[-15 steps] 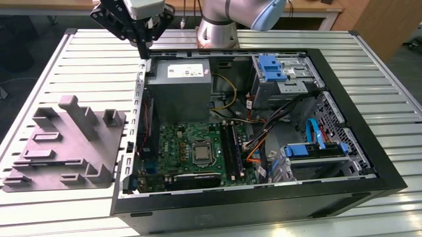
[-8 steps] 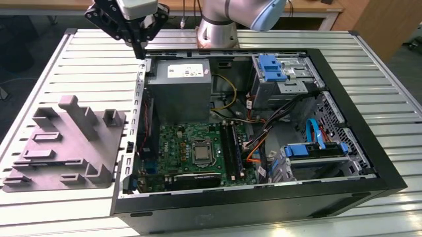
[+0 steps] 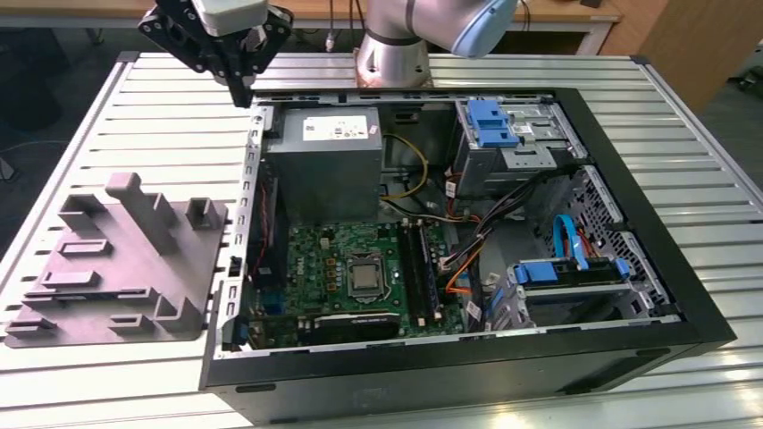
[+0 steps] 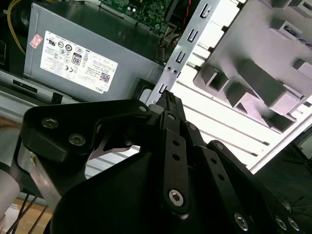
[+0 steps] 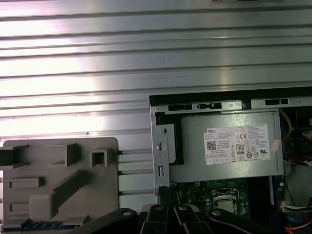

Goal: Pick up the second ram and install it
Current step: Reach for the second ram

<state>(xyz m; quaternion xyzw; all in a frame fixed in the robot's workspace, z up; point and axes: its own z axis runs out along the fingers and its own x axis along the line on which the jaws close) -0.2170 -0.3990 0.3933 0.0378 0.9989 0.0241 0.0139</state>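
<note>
My fingers (image 4: 170, 127) are pressed together, their black tips meeting in a point with nothing between them. In the exterior view my fingers (image 3: 239, 79) point down at the back corner of the open computer case (image 3: 477, 368), on the exterior view's left. The tips sit right at the case's metal rim; I cannot tell whether they touch it.

Just inside that corner lies the grey power supply (image 4: 78, 58), its white label facing up. Past it, deeper in the case, is the green motherboard (image 3: 322, 259).

Outside the case, on the exterior view's left, a grey tray (image 3: 131, 268) with upright tabs rests on the ribbed metal tabletop (image 3: 143, 116), close beside the case wall.

In the first wrist view a thin blue strip runs across the inside of the tray. This looks like the second ram (image 5: 39, 225), lying in the tray well apart from my fingers, but it is cut off by the frame edge.
</note>
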